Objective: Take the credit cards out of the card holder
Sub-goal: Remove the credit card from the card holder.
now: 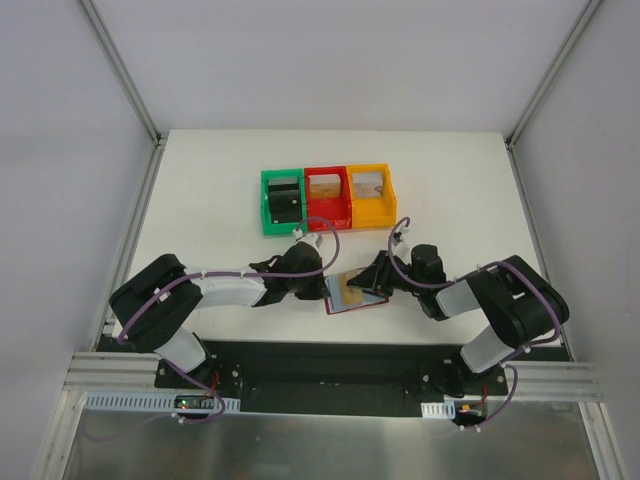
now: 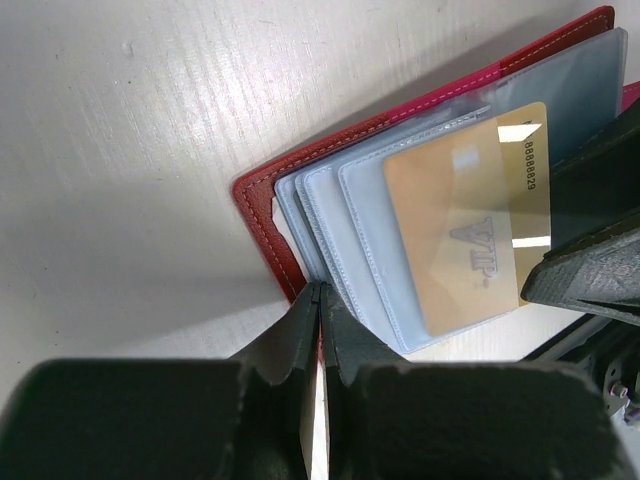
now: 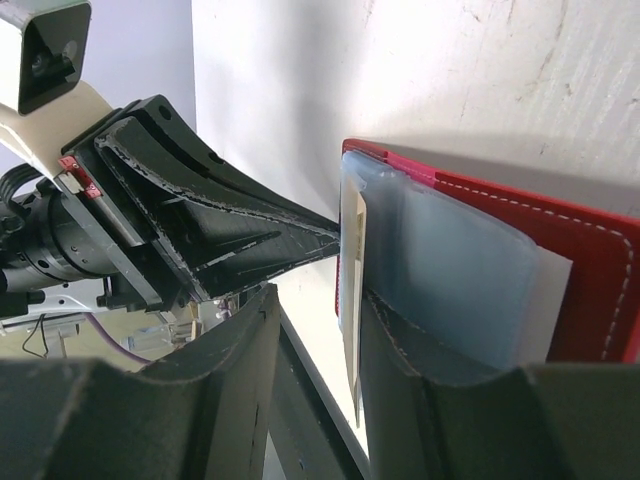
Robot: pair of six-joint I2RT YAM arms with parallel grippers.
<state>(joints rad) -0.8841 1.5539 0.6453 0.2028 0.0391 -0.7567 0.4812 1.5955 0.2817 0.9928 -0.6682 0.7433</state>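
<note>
The dark-red card holder [image 1: 356, 303] lies open on the white table between my two grippers. In the left wrist view its grey-blue clear sleeves [image 2: 330, 215] fan out, and a gold credit card [image 2: 455, 235] sticks partly out of one sleeve. My left gripper [image 2: 321, 288] is shut on the left edge of the card holder's red cover [image 2: 262, 205]. My right gripper [image 3: 318, 300] is open. The gold card's thin edge [image 3: 352, 290] stands between its fingers, close against the right finger [image 3: 400, 360]. In the top view the left gripper [image 1: 318, 283] and right gripper [image 1: 376, 281] flank the wallet.
Three small bins stand in a row behind the wallet: a green bin [image 1: 268, 203] holding a black block [image 1: 286, 201], a red bin [image 1: 327, 214] and a yellow bin [image 1: 371, 213]. The table's near edge runs just below the wallet, and grey walls enclose the table.
</note>
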